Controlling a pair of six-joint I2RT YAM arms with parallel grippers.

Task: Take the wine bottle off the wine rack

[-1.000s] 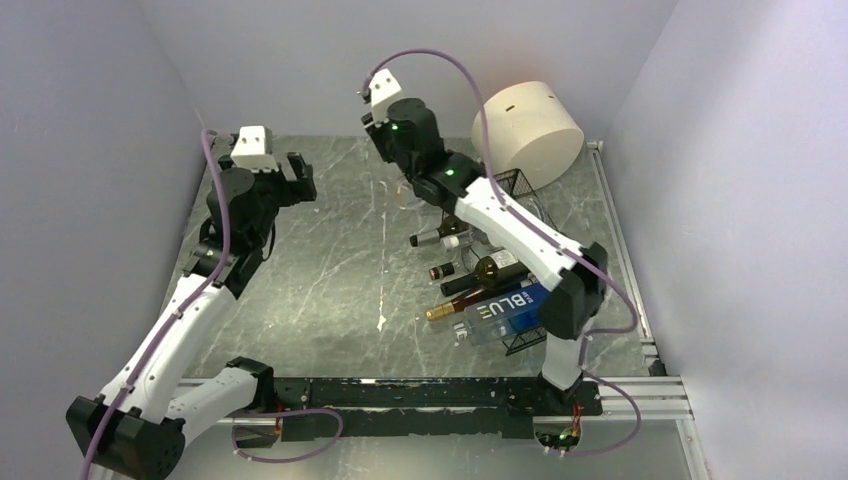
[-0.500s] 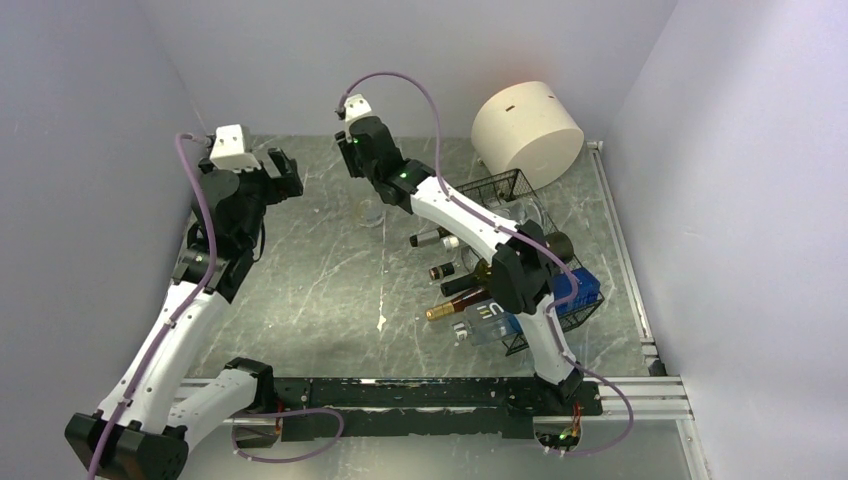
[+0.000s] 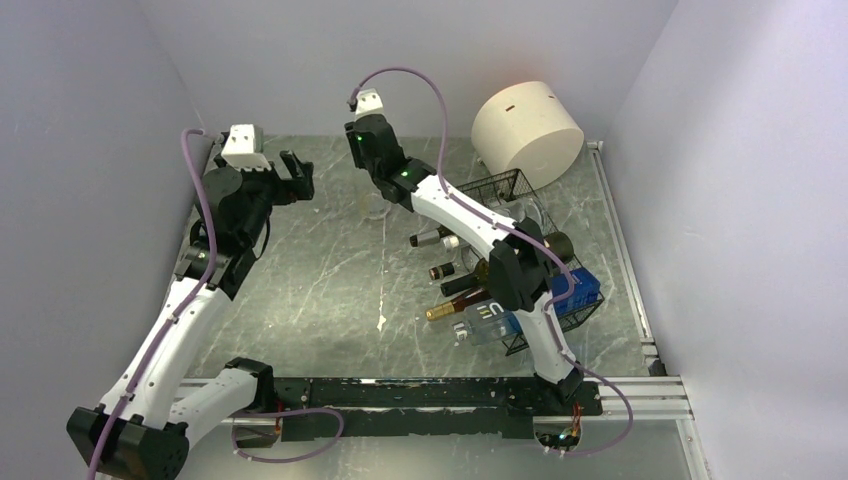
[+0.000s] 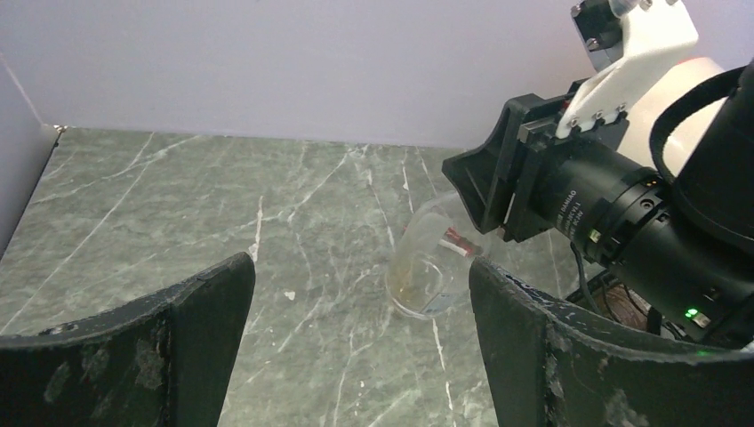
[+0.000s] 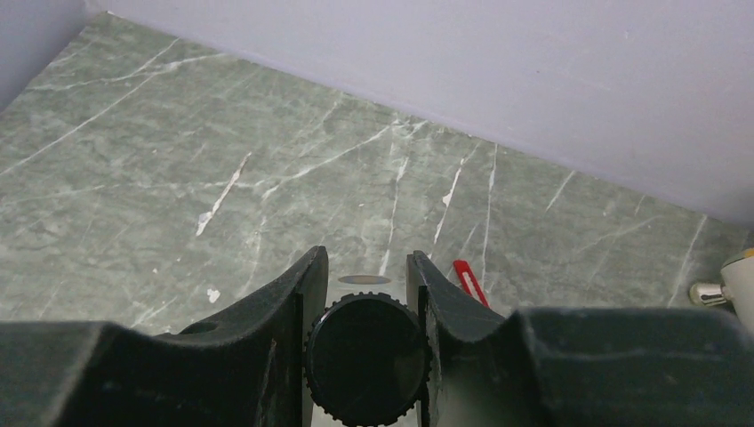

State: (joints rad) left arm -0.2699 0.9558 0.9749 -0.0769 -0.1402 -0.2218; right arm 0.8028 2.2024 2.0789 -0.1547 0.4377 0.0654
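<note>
The left fingers (image 3: 298, 172) stand wide open and empty above the desk (image 3: 320, 270). The right fingers (image 5: 365, 265) are closed on the wine bottle (image 4: 433, 269) by its cap. The bottle is now farther left of the wine rack (image 3: 506, 183), where other bottles (image 3: 470, 285) lie.

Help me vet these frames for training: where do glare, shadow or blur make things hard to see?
Top external: even light, soft sheen on the marble table; the clear bottle nearly vanishes against it. Left wrist: bottle sharp, fingers of the left gripper dark and soft. Right wrist: right gripper shut on the black cap, near foreground shadowed.
</note>
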